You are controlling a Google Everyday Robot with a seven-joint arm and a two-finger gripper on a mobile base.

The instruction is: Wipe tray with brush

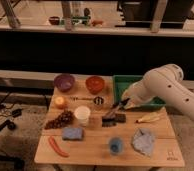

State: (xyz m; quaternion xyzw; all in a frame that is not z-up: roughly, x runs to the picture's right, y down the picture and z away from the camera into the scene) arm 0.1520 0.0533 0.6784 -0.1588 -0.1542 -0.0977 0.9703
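Brush [112, 116] apparently just below gripper [123, 104], beside tray [119, 81]

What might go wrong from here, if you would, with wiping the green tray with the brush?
1. The tool hangs low by the tray's left front corner; moving straight in may catch the rim and shove the tray.
2. I cannot tell whether the brush is held; a dark block lies just below the tool, so the arm may wipe without the brush.
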